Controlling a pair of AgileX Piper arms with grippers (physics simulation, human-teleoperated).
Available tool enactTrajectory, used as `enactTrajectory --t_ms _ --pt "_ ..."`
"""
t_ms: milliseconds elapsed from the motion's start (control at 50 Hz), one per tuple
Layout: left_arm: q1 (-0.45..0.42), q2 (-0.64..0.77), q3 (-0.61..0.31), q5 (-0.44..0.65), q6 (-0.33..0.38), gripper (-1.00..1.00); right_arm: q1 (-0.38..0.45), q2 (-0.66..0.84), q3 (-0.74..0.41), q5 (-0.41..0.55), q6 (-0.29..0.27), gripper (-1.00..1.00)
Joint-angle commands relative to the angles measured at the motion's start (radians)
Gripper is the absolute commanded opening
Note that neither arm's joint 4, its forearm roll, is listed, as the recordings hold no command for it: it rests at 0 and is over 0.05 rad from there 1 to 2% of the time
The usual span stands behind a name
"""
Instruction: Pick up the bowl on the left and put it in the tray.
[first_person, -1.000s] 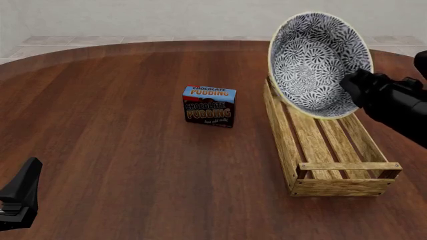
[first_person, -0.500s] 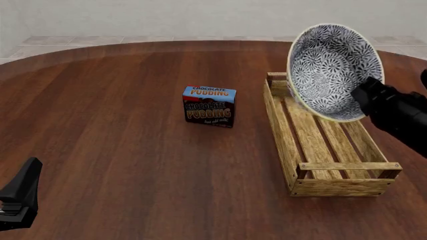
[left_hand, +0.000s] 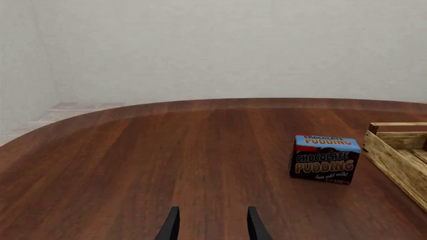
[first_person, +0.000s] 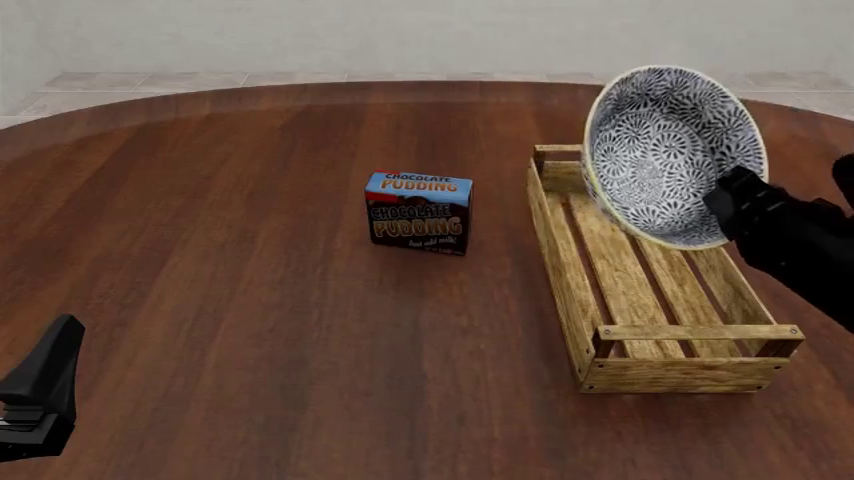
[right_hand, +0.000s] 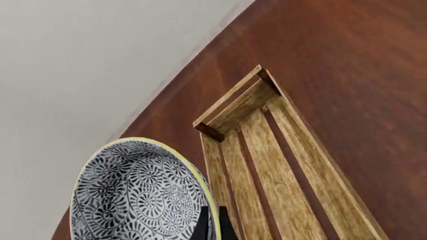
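The blue-patterned bowl hangs tilted on its side above the far half of the wooden slatted tray, its opening facing left. My right gripper is shut on the bowl's rim at its lower right. In the right wrist view the bowl fills the lower corner, with my right gripper pinching its yellowish rim over the tray. My left gripper stands open, holding nothing, low at the near left of the table; in the front view only its black body shows.
A chocolate pudding box stands upright in the middle of the table, left of the tray; it also shows in the left wrist view. The dark wooden table is round, with a pale wall behind it.
My right gripper has carried the bowl rightward and lower, from above the tray's far left corner to over its far half. The left arm has not moved.
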Motion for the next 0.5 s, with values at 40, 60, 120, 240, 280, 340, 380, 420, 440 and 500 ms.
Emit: enactTrajectory --t_ms 40,60,120,240,280,340,380,420,440,500 --pt "0.000 0.000 0.000 0.000 0.000 1.00 0.006 0.074 0.003 -0.055 0.022 -1.00" --pt "0.000 0.000 0.000 0.000 0.000 1.00 0.013 0.089 0.001 -0.056 0.018 -1.00" --pt "0.000 0.000 0.000 0.000 0.000 1.00 0.001 0.160 -0.026 -0.027 0.007 -1.00" --pt "0.000 0.000 0.000 0.000 0.000 1.00 0.045 0.162 -0.013 -0.059 0.020 -1.00" --pt "0.000 0.000 0.000 0.000 0.000 1.00 0.039 0.157 -0.019 -0.056 0.006 -1.00" --pt "0.000 0.000 0.000 0.000 0.000 1.00 0.037 0.188 -0.027 -0.048 0.012 -1.00" --pt "0.000 0.000 0.000 0.000 0.000 1.00 0.055 0.185 -0.023 -0.052 0.012 -1.00" --pt "0.000 0.000 0.000 0.000 0.000 1.00 0.046 0.198 -0.033 -0.037 0.006 -1.00" --pt "0.000 0.000 0.000 0.000 0.000 1.00 0.043 0.193 -0.033 -0.037 0.003 -1.00" --pt "0.000 0.000 0.000 0.000 0.000 1.00 0.043 0.184 -0.027 -0.040 0.008 -1.00"
